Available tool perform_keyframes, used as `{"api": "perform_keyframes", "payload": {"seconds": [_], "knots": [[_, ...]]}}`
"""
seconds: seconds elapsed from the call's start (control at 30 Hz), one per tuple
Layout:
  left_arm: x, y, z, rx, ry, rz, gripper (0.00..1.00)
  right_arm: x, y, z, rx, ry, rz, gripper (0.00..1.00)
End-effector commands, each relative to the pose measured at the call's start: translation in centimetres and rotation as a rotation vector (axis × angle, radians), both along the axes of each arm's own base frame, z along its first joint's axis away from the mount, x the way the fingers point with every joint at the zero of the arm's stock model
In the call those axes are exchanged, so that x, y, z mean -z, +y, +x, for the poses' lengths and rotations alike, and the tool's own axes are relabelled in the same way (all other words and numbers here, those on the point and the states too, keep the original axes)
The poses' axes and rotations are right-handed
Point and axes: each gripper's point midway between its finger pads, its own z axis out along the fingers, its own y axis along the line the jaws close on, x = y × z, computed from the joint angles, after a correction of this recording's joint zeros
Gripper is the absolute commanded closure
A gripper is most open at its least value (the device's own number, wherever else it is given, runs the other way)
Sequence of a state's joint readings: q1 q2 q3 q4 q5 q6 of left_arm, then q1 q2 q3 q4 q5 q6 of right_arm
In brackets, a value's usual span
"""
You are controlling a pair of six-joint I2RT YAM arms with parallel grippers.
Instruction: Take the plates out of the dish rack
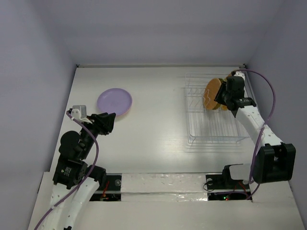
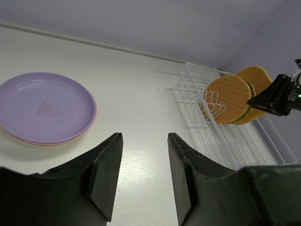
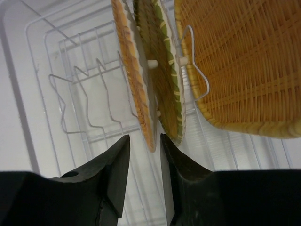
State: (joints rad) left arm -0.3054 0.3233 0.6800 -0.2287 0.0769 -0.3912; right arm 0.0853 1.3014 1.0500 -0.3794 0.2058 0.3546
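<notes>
The wire dish rack (image 1: 213,125) stands at the right and holds three plates upright at its far end. In the right wrist view these are an orange-brown round plate (image 3: 136,80), a round one with green stripes (image 3: 165,75) and a squarish orange woven one (image 3: 240,61). My right gripper (image 3: 146,139) is open, its fingertips on either side of the first plate's edge, apart from it. A lavender plate (image 2: 44,106) lies on a pink one (image 2: 51,141) on the table at the left. My left gripper (image 2: 145,136) is open and empty beside that stack.
The near part of the rack (image 3: 75,94) has only bare wire dividers. White walls close the table at the back and both sides (image 1: 158,28). The right arm (image 1: 254,124) reaches along the rack's right side.
</notes>
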Motion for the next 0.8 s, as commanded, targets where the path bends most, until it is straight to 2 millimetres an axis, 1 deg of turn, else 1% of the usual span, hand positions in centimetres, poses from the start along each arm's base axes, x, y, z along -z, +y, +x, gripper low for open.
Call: {"api": "perform_keyframes", "payload": {"seconds": [0.0, 0.03, 0.13, 0.2, 0.23, 0.37, 0.43, 0.47, 0.53, 0.57, 0.6, 0.63, 0.7, 0.73, 0.77], "knots": [[-0.7, 0.1, 0.4, -0.011, -0.025, -0.011, 0.60, -1.9, -0.4, 2.4, 0.002, -0.083, 0.015, 0.63], [-0.7, 0.1, 0.4, -0.011, -0.026, -0.011, 0.60, -1.2, -0.8, 2.7, 0.008, -0.066, 0.019, 0.65], [-0.6, 0.1, 0.4, -0.009, -0.023, -0.010, 0.60, -0.5, -1.0, 3.5, 0.025, -0.058, 0.013, 0.69], [-0.6, 0.1, 0.4, -0.011, -0.022, -0.010, 0.60, -0.4, -1.1, 4.0, 0.027, -0.059, 0.008, 0.72], [-0.7, 0.1, 0.4, -0.011, -0.025, -0.011, 0.60, -0.4, -1.1, 4.1, 0.030, -0.058, 0.004, 0.75], [-0.8, 0.1, 0.3, -0.011, -0.033, -0.012, 0.60, -1.1, -1.5, 4.4, 0.036, -0.065, -0.020, 0.79], [-0.9, 0.1, 0.2, -0.006, -0.035, -0.014, 0.60, -1.5, -1.3, 4.4, 0.005, -0.071, -0.030, 0.80], [-0.9, 0.0, 0.2, -0.005, -0.034, -0.014, 0.60, -1.5, -1.3, 4.1, 0.007, -0.059, -0.032, 0.88], [-0.8, 0.0, 0.2, -0.005, -0.032, -0.013, 0.60, -2.4, -1.7, 3.9, 0.020, -0.071, -0.045, 0.96], [-0.9, 0.0, 0.2, -0.005, -0.035, -0.014, 0.60, -2.6, -1.8, 3.6, 0.022, -0.064, -0.052, 0.97], [-0.9, 0.0, 0.3, -0.005, -0.034, -0.014, 0.60, -3.3, -1.9, 3.6, 0.025, -0.077, -0.057, 0.99], [-0.8, 0.0, 0.2, -0.003, -0.032, -0.013, 0.60, -4.4, -2.0, 3.3, 0.026, -0.097, -0.058, 1.00], [-0.9, 0.0, 0.2, -0.005, -0.035, -0.014, 0.60, -5.5, -2.3, 2.6, 0.035, -0.107, -0.073, 1.00], [-0.8, 0.0, 0.2, -0.003, -0.034, -0.014, 0.60, -7.3, -2.0, 2.3, 0.029, -0.145, -0.076, 1.00], [-0.9, 0.0, 0.2, -0.003, -0.035, -0.014, 0.60, -7.8, -2.1, 1.9, 0.030, -0.145, -0.081, 1.00]]}}
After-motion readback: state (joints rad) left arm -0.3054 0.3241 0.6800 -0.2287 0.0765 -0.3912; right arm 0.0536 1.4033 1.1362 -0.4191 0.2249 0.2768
